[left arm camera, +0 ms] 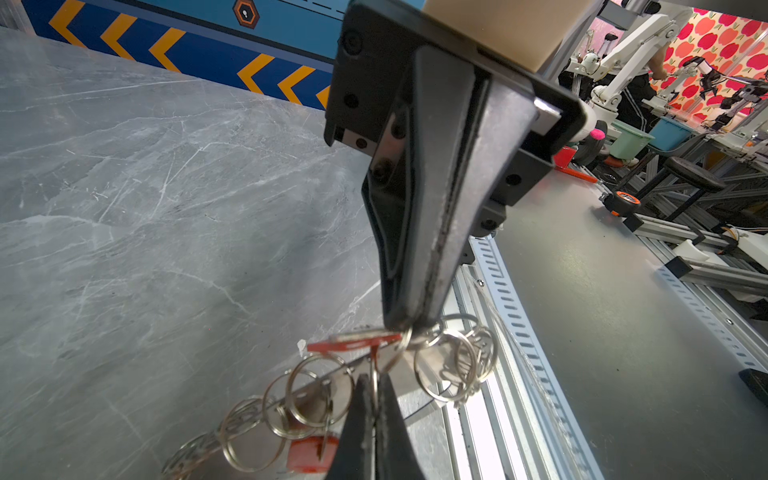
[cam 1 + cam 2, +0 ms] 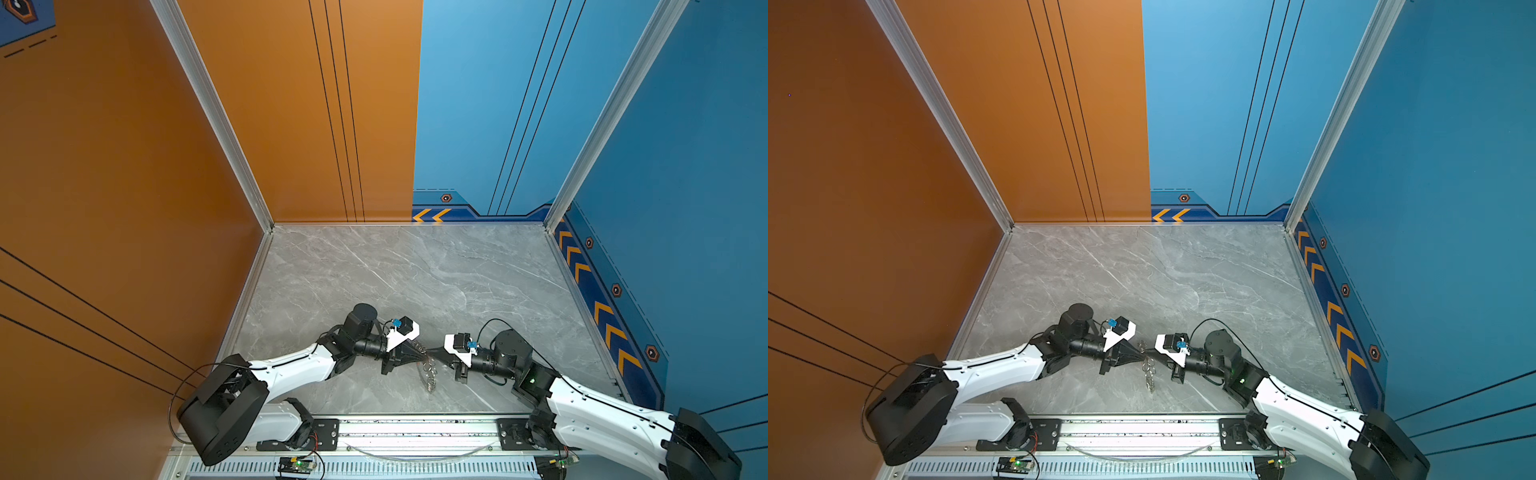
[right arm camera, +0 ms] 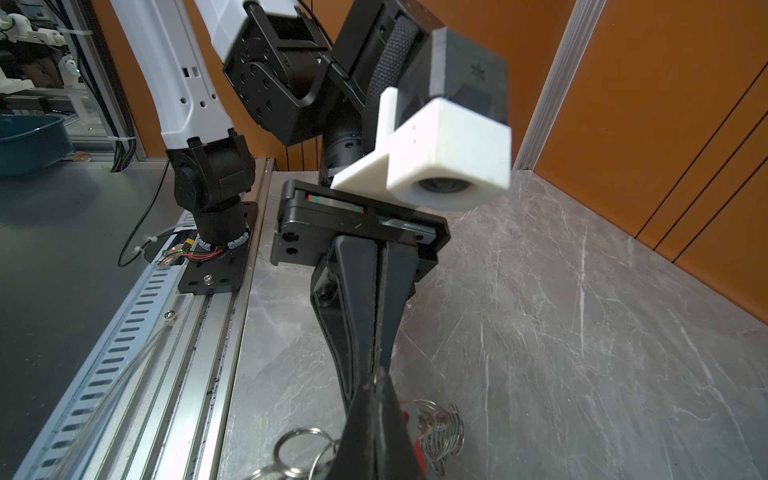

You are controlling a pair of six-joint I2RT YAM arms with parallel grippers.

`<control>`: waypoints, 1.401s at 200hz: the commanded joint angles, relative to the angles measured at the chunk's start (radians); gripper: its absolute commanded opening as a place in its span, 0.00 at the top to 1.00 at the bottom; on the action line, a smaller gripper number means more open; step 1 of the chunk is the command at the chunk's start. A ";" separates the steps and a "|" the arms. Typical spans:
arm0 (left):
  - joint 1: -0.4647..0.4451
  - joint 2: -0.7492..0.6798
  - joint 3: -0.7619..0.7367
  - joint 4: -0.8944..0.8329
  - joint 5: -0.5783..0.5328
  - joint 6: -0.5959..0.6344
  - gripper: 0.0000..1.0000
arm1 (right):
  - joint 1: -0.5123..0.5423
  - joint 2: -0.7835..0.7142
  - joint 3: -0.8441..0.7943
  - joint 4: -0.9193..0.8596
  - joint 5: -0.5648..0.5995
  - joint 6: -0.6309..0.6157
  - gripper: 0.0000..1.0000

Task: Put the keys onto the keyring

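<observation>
Both grippers meet tip to tip above the front middle of the table. The keyring (image 2: 431, 374) (image 2: 1149, 374) shows as a chain of silver split rings that hangs from them above the marble. In the left wrist view my left gripper (image 1: 374, 384) is shut on one thin ring of the keyring (image 1: 316, 395). My right gripper (image 1: 401, 324) comes in from the opposite side, shut on a silver key with an orange-red tag (image 1: 353, 343). A second orange tag (image 1: 311, 453) hangs lower among the rings. In the right wrist view my right gripper (image 3: 376, 380) hides most of the keys, and rings (image 3: 440, 428) show beside it.
The grey marble table (image 2: 415, 282) stretches back to the orange and blue walls. An aluminium rail (image 2: 415, 428) carrying both arm bases runs along the front edge, close under the hanging rings.
</observation>
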 commanded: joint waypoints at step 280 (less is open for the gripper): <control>-0.006 -0.021 0.000 -0.005 -0.020 0.029 1.00 | -0.010 -0.019 0.048 -0.085 0.022 0.094 1.00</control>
